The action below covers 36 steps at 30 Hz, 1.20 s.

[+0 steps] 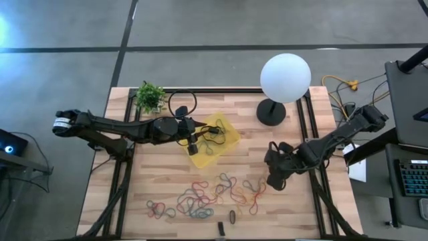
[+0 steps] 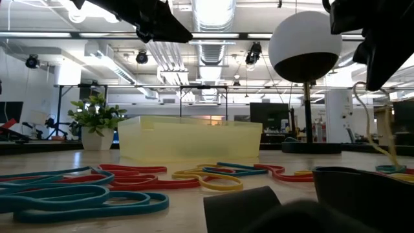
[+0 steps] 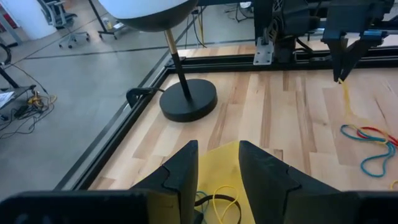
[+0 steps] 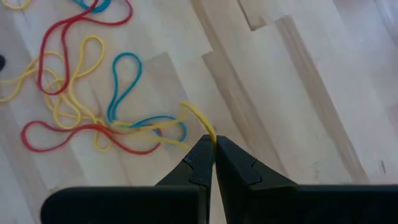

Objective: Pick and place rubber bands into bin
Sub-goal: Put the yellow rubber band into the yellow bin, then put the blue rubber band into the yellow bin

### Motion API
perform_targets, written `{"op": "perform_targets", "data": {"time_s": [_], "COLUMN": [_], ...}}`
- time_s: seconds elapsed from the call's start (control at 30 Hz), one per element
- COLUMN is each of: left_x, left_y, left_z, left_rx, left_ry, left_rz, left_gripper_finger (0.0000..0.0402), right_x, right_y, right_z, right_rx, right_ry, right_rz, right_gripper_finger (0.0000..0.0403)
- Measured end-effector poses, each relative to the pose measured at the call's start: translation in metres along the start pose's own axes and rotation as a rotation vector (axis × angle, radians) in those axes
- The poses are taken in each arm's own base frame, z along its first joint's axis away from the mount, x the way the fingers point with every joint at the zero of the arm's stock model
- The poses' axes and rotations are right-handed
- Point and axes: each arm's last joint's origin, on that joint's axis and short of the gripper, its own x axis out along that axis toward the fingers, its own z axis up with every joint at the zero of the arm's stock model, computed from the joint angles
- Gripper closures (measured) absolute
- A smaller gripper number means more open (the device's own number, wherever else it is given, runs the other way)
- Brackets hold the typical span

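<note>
From above, the left pincer (image 1: 192, 142) hangs over the yellow bin (image 1: 228, 135), which sits tilted near the middle of the wooden counter (image 1: 160, 181) with a few bands already inside it. The right pincer (image 1: 273, 179) is raised above the counter beside the loose rubber bands (image 1: 200, 197), a scatter of red, blue, yellow and green loops along the near edge. A white globe lamp (image 1: 285, 77) stands at the far side, a small potted plant (image 1: 150, 98) at the far left, a large black ring (image 1: 182, 102) next to it, and two small dark pieces (image 1: 232, 217) lie by the near edge. From counter level, the bin (image 2: 191, 138) rests flat beyond the bands (image 2: 123, 181), with the plant (image 2: 96, 123) behind to one side and the lamp (image 2: 305, 45) to the other. Through the left wrist camera, that arm's two fingers (image 3: 183, 171) stand apart with nothing between them, directly above the bin (image 3: 230, 180), where a yellow band (image 3: 225, 202) lies; the lamp base (image 3: 188, 99) is beyond, and the other arm's pincer (image 3: 341, 78) shows farther off with a yellow strand trailing from its tip. Through the right wrist camera, the right pincer (image 4: 213, 149) is pressed together on a yellow rubber band (image 4: 198, 116), lifting one end of it from the tangle of red, blue and yellow bands (image 4: 93, 118) on the wood.
</note>
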Motion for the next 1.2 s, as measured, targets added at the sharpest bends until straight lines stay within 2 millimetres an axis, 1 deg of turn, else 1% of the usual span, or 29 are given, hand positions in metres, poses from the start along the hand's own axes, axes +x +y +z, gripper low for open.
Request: {"op": "perform_targets", "data": {"time_s": [0.1, 0.17, 0.27, 0.43, 0.5, 0.57, 0.67, 0.73, 0.83, 1.03, 1.2], "left_x": [0.0, 0.0, 0.0, 0.0, 0.0, 0.0, 0.0, 0.0, 0.0, 0.0, 0.001], "left_y": [0.0, 0.0, 0.0, 0.0, 0.0, 0.0, 0.0, 0.0, 0.0, 0.0, 0.0], "left_z": [0.0, 0.0, 0.0, 0.0, 0.0, 0.0, -0.001, -0.002, -0.003, -0.004, -0.005], "left_rx": [0.0, 0.0, 0.0, 0.0, 0.0, 0.001, 0.002, 0.003, 0.004, 0.005, 0.008], "left_ry": [0.0, 0.0, 0.0, 0.001, 0.001, 0.002, 0.005, 0.007, 0.01, 0.013, 0.02], "left_rz": [0.0, 0.0, 0.0, 0.0, 0.0, 0.001, 0.0, 0.0, 0.0, 0.001, 0.0], "left_gripper_finger": [0.0301, 0.0301, 0.0301, 0.0301, 0.0301, 0.0301, 0.0301, 0.0301, 0.0301, 0.0301, 0.0301], "right_x": [-0.004, -0.01, -0.018, -0.026, -0.03, -0.034, -0.037, -0.033, -0.019, 0.017, 0.045], "right_y": [0.002, 0.003, 0.001, -0.009, -0.005, 0.005, 0.016, 0.021, 0.027, 0.044, 0.055], "right_z": [0.002, 0.003, 0.004, -0.001, 0.0, 0.005, 0.013, 0.015, 0.015, 0.012, 0.008], "right_rx": [-0.023, -0.047, -0.055, -0.022, -0.063, -0.136, -0.231, -0.286, -0.366, -0.519, -0.583], "right_ry": [-0.003, -0.017, -0.014, 0.019, -0.009, -0.083, -0.19, -0.211, -0.178, -0.045, 0.042], "right_rz": [0.021, 0.042, 0.044, 0.007, 0.084, 0.192, 0.287, 0.292, 0.251, 0.249, 0.255], "right_gripper_finger": [0.039, 0.0379, 0.0352, 0.0293, 0.0273, 0.0259, 0.0253, 0.0256, 0.0264, 0.0281, 0.0296]}}
